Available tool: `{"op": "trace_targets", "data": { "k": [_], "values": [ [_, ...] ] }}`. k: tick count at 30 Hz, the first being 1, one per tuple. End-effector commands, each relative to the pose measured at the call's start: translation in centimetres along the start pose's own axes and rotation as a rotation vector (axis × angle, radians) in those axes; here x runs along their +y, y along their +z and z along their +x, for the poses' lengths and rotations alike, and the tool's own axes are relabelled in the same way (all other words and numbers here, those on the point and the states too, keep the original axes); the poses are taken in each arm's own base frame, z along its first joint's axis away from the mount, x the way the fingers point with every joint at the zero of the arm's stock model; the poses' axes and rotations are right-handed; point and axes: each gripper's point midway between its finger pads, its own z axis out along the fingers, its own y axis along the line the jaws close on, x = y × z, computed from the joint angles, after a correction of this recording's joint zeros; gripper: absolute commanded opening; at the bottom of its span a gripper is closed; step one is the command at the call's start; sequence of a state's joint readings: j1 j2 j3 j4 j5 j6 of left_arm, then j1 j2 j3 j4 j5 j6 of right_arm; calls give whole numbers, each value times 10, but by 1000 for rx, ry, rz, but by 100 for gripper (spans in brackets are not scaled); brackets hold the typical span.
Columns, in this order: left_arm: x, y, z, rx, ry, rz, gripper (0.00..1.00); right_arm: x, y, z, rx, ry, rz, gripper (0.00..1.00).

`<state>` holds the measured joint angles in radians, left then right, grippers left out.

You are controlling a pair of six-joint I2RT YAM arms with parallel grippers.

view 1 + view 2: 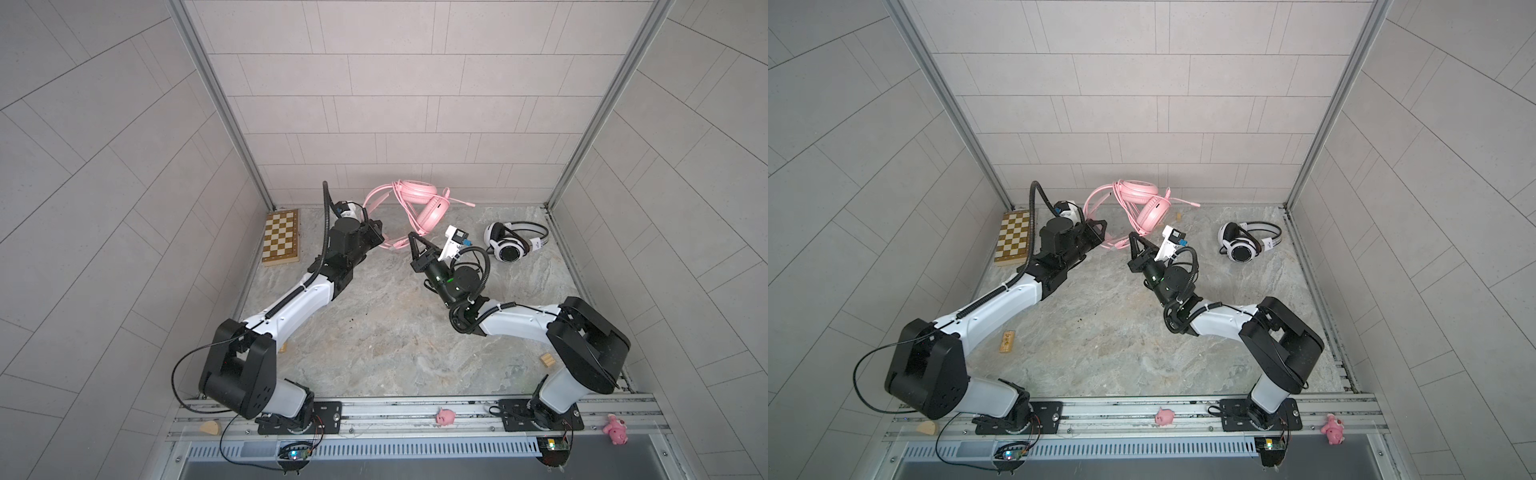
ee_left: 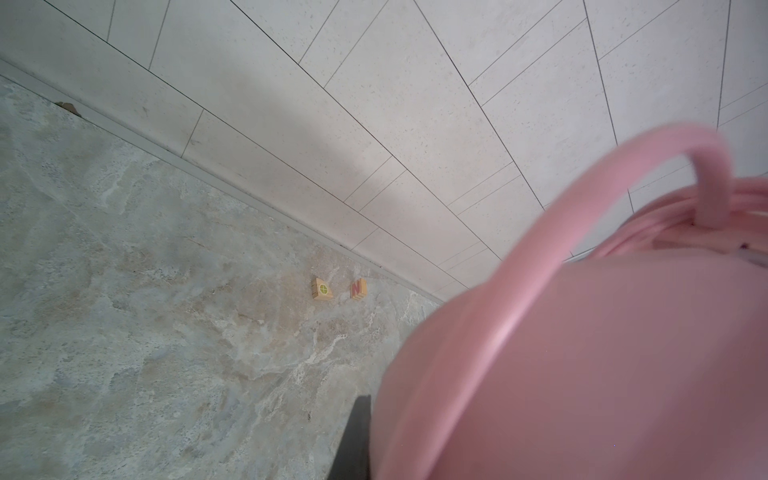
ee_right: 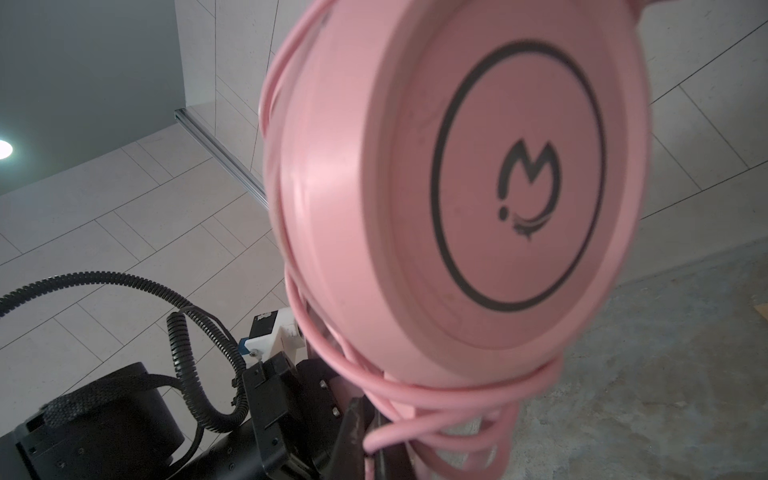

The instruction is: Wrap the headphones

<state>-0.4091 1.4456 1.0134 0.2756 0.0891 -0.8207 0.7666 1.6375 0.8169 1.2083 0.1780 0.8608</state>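
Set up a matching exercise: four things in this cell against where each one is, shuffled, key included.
Things:
1. all-pink corded over-ear headphones
2. white over-ear headphones with black pads
3. brown-and-cream wooden chessboard
4. tan rounded wooden piece

Places:
A. far left, beside the side wall
B. left end of the front rail
C. far middle, by the back wall
D. far right

Pairs: 1-C, 2-D, 3-A, 4-B
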Motion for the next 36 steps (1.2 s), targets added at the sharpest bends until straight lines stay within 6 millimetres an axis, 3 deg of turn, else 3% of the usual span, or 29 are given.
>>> {"op": "trace_targets", "data": {
  "k": [1,12,17,24,30,36],
  "values": [
    [-12,-10,22,122,89,67,0,10,11,-74,-264,50,-32,1],
    [-19,-28,26,177,282,118,0,6,20,-76,-178,-33,-76,0],
    [-33,-24,39,242,256,209,0,-1,13,-83,-183,-145,-16,0],
    [-35,-16,48,290,220,248,0,-9,16,-86,-194,-154,11,0],
    [-34,-16,48,289,211,253,0,-45,12,-104,-331,46,27,0],
    [-29,-9,54,322,180,260,0,-37,24,-112,-353,55,-3,0]
  ]
}}
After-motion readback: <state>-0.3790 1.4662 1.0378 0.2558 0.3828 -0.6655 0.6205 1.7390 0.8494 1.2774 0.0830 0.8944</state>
